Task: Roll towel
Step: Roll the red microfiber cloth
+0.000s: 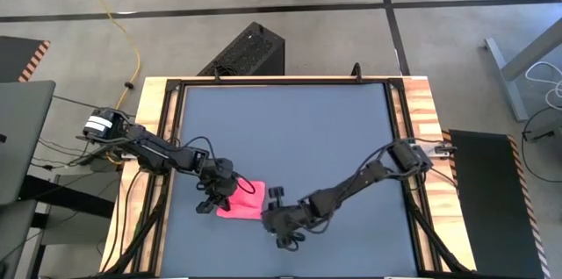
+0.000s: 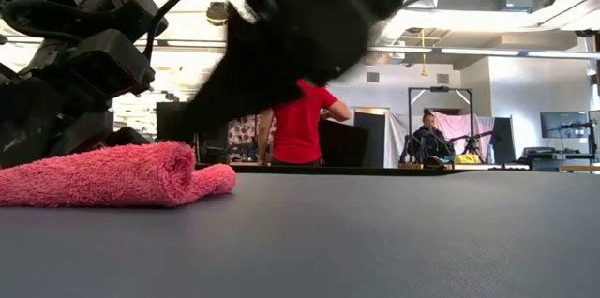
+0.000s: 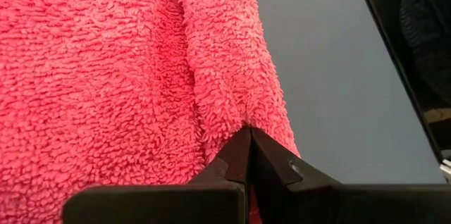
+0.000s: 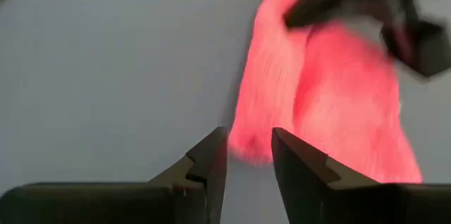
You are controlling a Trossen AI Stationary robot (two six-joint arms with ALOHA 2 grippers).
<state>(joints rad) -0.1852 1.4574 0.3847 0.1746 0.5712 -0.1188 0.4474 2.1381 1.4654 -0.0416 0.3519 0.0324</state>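
Note:
The pink-red towel [image 1: 243,199] lies on the dark table mat near the front, left of centre. In the low view [image 2: 103,174] it is a thick fold with a rounded, rolled-over end and a thinner lip on the mat. My left gripper [image 1: 219,197] is at the towel's left side, and its fingertips [image 3: 248,138] are shut together on a strip of the cloth. My right gripper [image 1: 273,200] is just right of the towel, low over the mat. Its fingers [image 4: 246,139] are slightly apart and empty, pointing at the towel's near end [image 4: 254,139]. My left gripper has its two fingertips closed together on the narrower strip beside the thick folded part. The pile hides how many layers lie between them. The fingers slant down from the table's left. The towel lies on the mat.
The mat [image 1: 290,130] is bare behind and to the right of the towel. A wooden frame [image 1: 421,112] edges the table. A person in a red shirt [image 2: 302,125] stands in the room beyond the far edge. A black box [image 1: 248,51] sits on the floor behind.

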